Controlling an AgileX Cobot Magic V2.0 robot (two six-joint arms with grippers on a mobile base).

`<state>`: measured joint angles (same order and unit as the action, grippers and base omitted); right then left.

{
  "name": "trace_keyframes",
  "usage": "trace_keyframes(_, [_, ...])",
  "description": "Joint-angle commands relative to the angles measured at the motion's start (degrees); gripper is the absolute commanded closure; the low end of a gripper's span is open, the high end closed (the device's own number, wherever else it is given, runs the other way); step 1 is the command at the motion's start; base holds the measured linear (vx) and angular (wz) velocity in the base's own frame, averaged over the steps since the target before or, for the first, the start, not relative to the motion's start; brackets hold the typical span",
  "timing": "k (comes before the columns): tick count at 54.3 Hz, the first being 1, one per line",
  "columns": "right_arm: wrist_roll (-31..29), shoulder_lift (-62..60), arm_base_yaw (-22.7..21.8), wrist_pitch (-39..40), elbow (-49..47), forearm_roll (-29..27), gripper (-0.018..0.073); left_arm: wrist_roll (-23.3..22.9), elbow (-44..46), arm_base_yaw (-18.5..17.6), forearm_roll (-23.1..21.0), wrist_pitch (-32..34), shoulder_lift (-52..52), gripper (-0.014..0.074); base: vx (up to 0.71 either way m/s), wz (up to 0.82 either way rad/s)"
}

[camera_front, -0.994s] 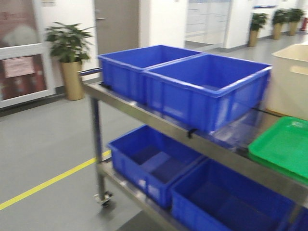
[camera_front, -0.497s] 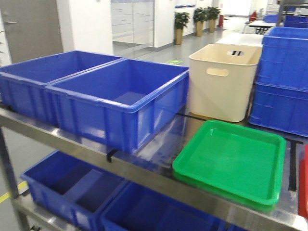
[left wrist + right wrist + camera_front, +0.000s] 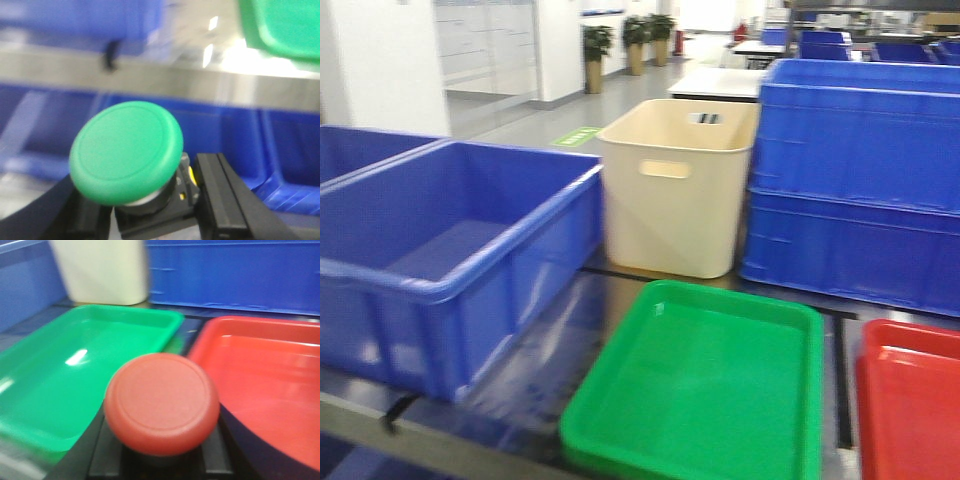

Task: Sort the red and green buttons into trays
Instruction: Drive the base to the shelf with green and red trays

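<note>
My left gripper (image 3: 150,210) is shut on a green push button (image 3: 126,151), held in front of the cart's steel shelf edge, with the green tray (image 3: 280,27) up to the right. My right gripper (image 3: 162,455) is shut on a red push button (image 3: 162,402), held over the gap between the green tray (image 3: 60,375) and the red tray (image 3: 270,375). In the front view the green tray (image 3: 705,395) lies on the top shelf with the red tray (image 3: 910,400) to its right. Neither gripper shows in the front view.
A large blue bin (image 3: 440,260) stands left of the green tray. A cream bin (image 3: 675,185) and stacked blue crates (image 3: 855,185) stand behind the trays. More blue bins (image 3: 220,140) sit on the lower shelf.
The front view has swung to the right: the blue bins slid left, the green tray moved to the centre, and the red tray and stacked crates came into view.
</note>
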<state>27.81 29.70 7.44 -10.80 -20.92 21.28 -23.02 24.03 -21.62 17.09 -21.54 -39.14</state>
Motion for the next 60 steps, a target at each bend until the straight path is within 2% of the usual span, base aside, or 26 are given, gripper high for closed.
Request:
trace_keyframes(1, [-0.1, 0.1, 0.0, 4.8, -1.9, 0.8, 0.057, -0.1, 1.8, -0.3, 0.1, 4.2, 0.1, 0.0596, 0.18, -0.59])
trace_keyframes(29, [-0.1, 0.1, 0.0, 4.7, -1.9, 0.8, 0.057, -0.1, 1.8, -0.3, 0.1, 4.2, 0.1, 0.0596, 0.14, -0.52])
trace_keyframes(60, [-0.1, 0.1, 0.0, 4.7, -1.9, 0.8, 0.057, -0.1, 1.8, -0.3, 0.1, 4.2, 0.1, 0.0596, 0.02, -0.07])
